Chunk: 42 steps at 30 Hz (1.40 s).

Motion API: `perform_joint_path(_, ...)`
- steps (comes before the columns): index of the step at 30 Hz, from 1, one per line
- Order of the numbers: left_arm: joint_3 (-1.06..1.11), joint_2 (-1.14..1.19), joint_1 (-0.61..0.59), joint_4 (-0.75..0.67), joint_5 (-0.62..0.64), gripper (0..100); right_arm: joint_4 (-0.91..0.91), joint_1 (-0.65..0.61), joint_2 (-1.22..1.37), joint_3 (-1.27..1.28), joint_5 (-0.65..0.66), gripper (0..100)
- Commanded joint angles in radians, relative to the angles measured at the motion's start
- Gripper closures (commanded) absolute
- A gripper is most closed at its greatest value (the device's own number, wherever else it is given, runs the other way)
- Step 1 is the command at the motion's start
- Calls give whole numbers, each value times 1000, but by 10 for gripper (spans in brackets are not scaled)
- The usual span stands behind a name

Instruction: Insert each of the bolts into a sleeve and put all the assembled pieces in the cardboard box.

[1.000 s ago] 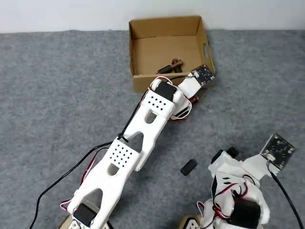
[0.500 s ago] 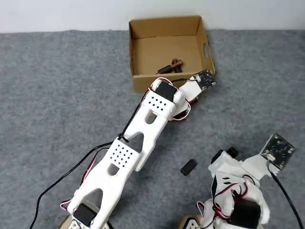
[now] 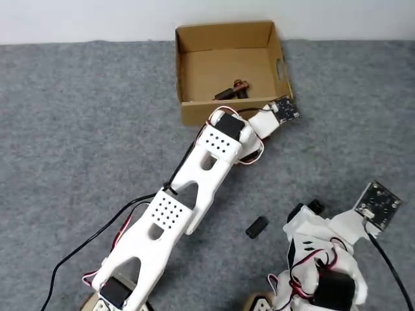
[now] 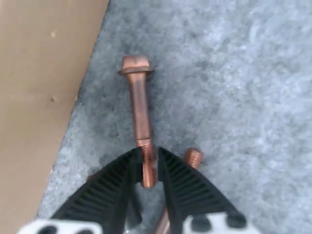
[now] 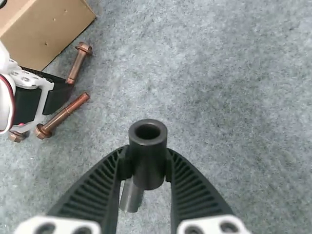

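This looked like a small robot lab or hobby room. A long white robot arm [image 3: 175, 207] and a second arm [image 3: 324, 265] sat at the bottom of the frame on a grey mat [image 3: 78, 129], with a loose black wire [image 3: 87, 241] and a bare circuit board [image 3: 378, 205] showing. A white wall [image 3: 84, 19] ran along the top. A cardboard box [image 3: 194, 114] and copper bolts [image 5: 63, 113] lay there.

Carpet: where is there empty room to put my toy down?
Bare carpet lies left of the cardboard box, and right of it too. Crowded at the box's front corner: bolts and left gripper.
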Motion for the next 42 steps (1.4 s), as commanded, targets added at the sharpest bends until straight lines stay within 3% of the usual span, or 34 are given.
perform_joint_path(1, -15, -3, 11, -21, -12, 996, -22, -4, 1, -11, 2, 991)
perform_joint_path(6, -8, -2, 9, -3, -6, 994, -22, -4, 1, -11, 2, 991)
perform_joint_path(16, -38, -20, 8, 207, -8, 994, -22, -4, 1, -11, 2, 991)
perform_joint_path(25, -15, -114, 17, 209, -6, 994, -22, -4, 1, -11, 2, 991)
perform_joint_path(33, 363, -351, 21, 206, -9, 994, -22, -4, 1, -11, 2, 990)
perform_joint_path(38, 414, -420, 25, 130, -6, 987, -22, -4, 1, -11, 2, 990)
perform_joint_path(42, 414, -413, 25, 68, 9, 867, -22, -4, 1, -11, 2, 990)
